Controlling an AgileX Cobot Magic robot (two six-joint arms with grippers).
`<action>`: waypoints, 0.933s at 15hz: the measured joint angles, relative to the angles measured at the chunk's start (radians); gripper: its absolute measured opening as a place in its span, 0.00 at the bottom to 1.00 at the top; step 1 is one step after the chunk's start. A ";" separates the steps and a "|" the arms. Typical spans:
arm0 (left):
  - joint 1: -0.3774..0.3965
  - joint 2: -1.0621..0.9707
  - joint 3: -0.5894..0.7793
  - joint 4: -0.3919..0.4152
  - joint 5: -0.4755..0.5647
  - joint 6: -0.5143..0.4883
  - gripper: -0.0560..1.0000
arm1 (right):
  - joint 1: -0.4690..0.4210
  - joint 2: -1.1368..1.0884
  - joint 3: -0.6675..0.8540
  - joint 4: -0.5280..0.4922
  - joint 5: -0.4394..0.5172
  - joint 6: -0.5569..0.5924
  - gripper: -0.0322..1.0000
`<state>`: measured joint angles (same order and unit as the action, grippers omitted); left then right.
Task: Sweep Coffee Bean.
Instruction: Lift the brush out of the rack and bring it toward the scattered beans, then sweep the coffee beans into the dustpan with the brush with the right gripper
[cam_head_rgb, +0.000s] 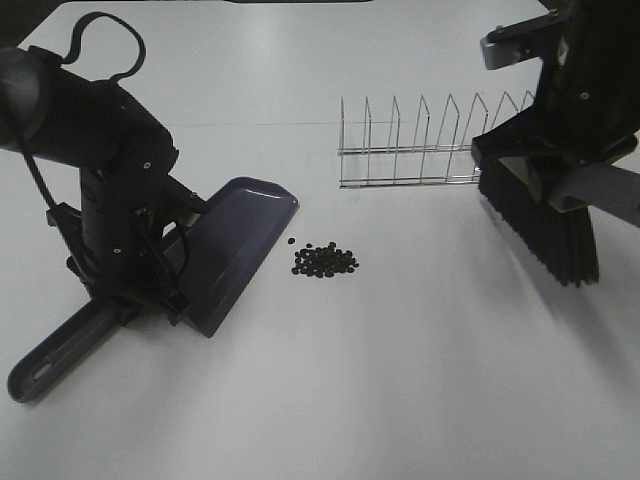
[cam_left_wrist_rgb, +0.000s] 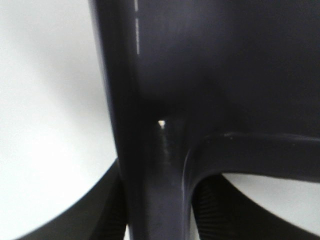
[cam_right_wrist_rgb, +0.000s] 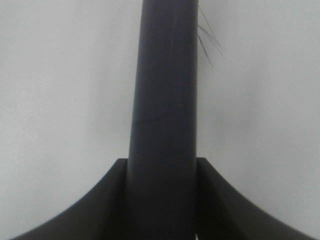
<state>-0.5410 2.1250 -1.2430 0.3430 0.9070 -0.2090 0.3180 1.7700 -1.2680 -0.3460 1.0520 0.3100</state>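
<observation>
A small heap of dark coffee beans (cam_head_rgb: 324, 261) lies on the white table near the middle. The purple dustpan (cam_head_rgb: 232, 245) rests on the table to the left of the beans, its mouth toward them. My left gripper (cam_head_rgb: 150, 290) is shut on the dustpan's handle (cam_head_rgb: 60, 355), which fills the left wrist view (cam_left_wrist_rgb: 165, 175). My right gripper (cam_head_rgb: 560, 185) is shut on the brush handle (cam_right_wrist_rgb: 162, 100) and holds the brush with black bristles (cam_head_rgb: 540, 225) above the table, well to the right of the beans.
A wire dish rack (cam_head_rgb: 425, 145) stands behind the beans, just left of the brush. The white table (cam_head_rgb: 400, 380) extends toward the front.
</observation>
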 joint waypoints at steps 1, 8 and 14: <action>-0.005 0.008 -0.016 0.001 0.017 -0.001 0.36 | 0.026 0.025 0.000 -0.001 -0.008 0.011 0.37; -0.008 0.033 -0.058 -0.070 0.031 0.118 0.36 | 0.159 0.212 -0.004 0.011 -0.193 0.066 0.37; -0.008 0.047 -0.073 -0.124 0.039 0.167 0.36 | 0.180 0.312 -0.012 0.309 -0.335 -0.033 0.37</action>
<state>-0.5490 2.1720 -1.3160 0.2190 0.9460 -0.0420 0.4980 2.0820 -1.2800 -0.0370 0.7170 0.2770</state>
